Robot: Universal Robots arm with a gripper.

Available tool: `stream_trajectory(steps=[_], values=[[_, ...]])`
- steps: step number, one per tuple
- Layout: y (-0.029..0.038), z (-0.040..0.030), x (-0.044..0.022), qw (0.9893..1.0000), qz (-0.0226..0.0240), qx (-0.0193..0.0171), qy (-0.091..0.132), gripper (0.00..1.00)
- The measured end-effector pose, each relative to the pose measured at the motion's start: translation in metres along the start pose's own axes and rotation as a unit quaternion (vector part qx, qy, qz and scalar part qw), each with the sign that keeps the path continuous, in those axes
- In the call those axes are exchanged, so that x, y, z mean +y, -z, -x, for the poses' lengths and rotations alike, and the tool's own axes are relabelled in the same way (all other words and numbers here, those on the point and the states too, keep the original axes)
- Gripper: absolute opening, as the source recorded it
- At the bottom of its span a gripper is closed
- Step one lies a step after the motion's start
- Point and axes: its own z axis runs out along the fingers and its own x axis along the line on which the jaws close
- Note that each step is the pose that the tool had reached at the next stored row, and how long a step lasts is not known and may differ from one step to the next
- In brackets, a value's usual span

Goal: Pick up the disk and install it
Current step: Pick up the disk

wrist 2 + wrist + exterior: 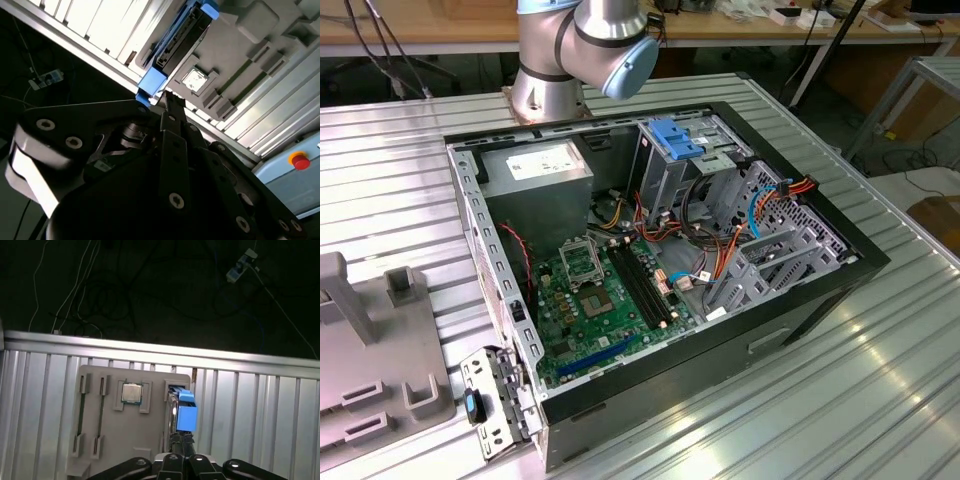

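The ribbed metal worktop (pixel 840 400) carries an open computer case (pixel 740 345) and, at the exterior view's left, a grey holder tray (pixel 360 350). In the first wrist view the disk (pixel 186 415) stands on its edge in a slot of this tray, near a processor chip (pixel 131 393), with its blue end tab toward the claw (pixel 181 440). The claw is just at this tab, but I cannot tell whether it is clenched on it or released.
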Motion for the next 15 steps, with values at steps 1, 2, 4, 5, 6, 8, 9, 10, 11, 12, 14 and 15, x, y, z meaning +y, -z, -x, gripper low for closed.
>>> stream_trajectory(steps=[1,2,4,5,6,8,9,10,11,12,14,15], values=[[-0.0002,0.0004,0.0004,1.0000,-0.0034,0.0030,0.000,0.11],[-0.0004,0.0008,0.0014,0.9999,-0.0102,0.0075,0.000,0.11],[-0.0007,0.0012,0.0028,0.9997,-0.0199,0.0120,0.000,0.11],[-0.0007,0.0012,0.0028,0.9997,-0.0218,0.0129,0.000,0.11],[-0.0008,0.0012,0.0028,0.9997,-0.0220,0.0129,0.000,0.11],[-0.0007,0.0012,0.0028,0.9997,-0.0220,0.0130,0.000,0.11],[-0.0007,0.0012,0.0028,0.9997,-0.0220,0.0130,0.000,0.11],[-0.0007,0.0012,0.0028,0.9997,-0.0220,0.0130,0.000,0.11],[-0.0007,0.0012,0.0029,0.9997,-0.0220,0.0130,0.000,0.11],[-0.0007,0.0012,0.0028,0.9997,-0.0220,0.0130,0.000,0.11],[-0.0007,0.0012,0.0028,0.9997,-0.0220,0.0130,0.000,0.17],[-0.0007,0.0012,0.0028,0.9997,-0.0220,0.0130,0.000,0.30]])
